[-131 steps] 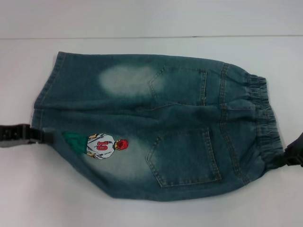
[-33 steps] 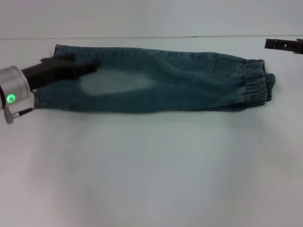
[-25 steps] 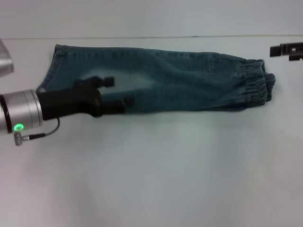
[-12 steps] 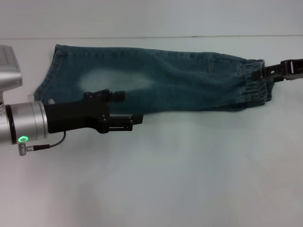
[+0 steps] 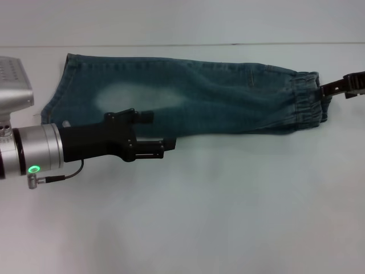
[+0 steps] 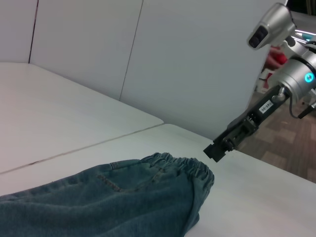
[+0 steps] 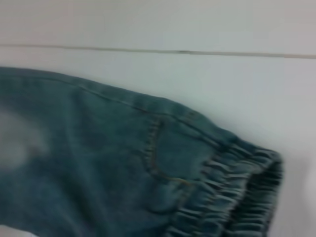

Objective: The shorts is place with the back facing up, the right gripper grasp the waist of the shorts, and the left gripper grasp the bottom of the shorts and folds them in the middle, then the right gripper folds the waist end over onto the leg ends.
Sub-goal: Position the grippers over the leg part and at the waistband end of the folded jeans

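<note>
Fingers of the right gripper (image 5: 326, 88) reach in at the gathered waist of the shorts (image 5: 308, 103), tips just at the ruffled band's outer edge; from the left wrist view the claw (image 6: 216, 150) hangs just beyond and slightly above the elastic, apart from it, and whether its jaws are parted I cannot tell. The shorts (image 5: 182, 97) lie folded lengthwise into one long strip on the white table (image 5: 228, 217), their long axis running straight away from those fingertips toward the leg ends (image 5: 57, 97) at the far side. So the waist is the near end for the right arm, and the fold it has to make carries that band along the strip's own length onto the hems. The left gripper (image 5: 165, 145) sits over the strip's near edge, closer to the hems, empty, its fingers fully parted. It appears clear of the denim, though its black body crosses the path the waist would travel.
</note>
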Controlling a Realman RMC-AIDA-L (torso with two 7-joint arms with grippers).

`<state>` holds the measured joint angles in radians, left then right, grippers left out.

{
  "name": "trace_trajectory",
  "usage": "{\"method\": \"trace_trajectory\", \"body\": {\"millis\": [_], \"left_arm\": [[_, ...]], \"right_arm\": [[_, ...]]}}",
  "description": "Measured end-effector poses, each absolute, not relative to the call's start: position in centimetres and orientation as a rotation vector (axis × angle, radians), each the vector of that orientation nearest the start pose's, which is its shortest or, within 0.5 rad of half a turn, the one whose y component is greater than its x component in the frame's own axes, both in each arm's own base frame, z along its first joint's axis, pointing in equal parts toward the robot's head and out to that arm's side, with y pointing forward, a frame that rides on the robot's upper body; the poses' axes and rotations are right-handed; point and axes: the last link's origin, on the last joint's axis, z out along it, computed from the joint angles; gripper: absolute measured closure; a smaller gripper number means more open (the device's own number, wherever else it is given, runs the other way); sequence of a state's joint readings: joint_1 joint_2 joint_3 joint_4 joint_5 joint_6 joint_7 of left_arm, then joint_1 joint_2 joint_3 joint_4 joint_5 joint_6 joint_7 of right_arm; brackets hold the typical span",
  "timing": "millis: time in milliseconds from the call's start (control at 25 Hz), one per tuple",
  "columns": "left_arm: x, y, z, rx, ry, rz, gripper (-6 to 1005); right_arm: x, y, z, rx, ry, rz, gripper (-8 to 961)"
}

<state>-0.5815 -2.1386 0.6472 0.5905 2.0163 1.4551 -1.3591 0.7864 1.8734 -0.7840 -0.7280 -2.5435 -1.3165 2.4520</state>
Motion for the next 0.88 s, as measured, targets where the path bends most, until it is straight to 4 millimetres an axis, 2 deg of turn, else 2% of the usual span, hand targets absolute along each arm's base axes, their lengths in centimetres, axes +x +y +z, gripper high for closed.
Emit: {"method": "trace_trajectory", "body": {"millis": [360, 720, 880], "left_arm": [[-24.6, 34.1, -4.0, -2.689, -0.678, -0.714, 52], [-24.8, 34.3, -4.2, -2.676, -0.689, -0.695, 52], [-24.9, 34.3, -4.4, -2.670, -0.699, -0.691, 53]], "right_arm": [[27.4, 43.3, 7.3, -2.157, 1.414, -0.019, -2], [26.4, 43.9, 4.6, -2.175, 1.401, 0.008, 21], [26.0, 44.1, 4.2, -2.187, 1.389, 0.010, 44]]}}
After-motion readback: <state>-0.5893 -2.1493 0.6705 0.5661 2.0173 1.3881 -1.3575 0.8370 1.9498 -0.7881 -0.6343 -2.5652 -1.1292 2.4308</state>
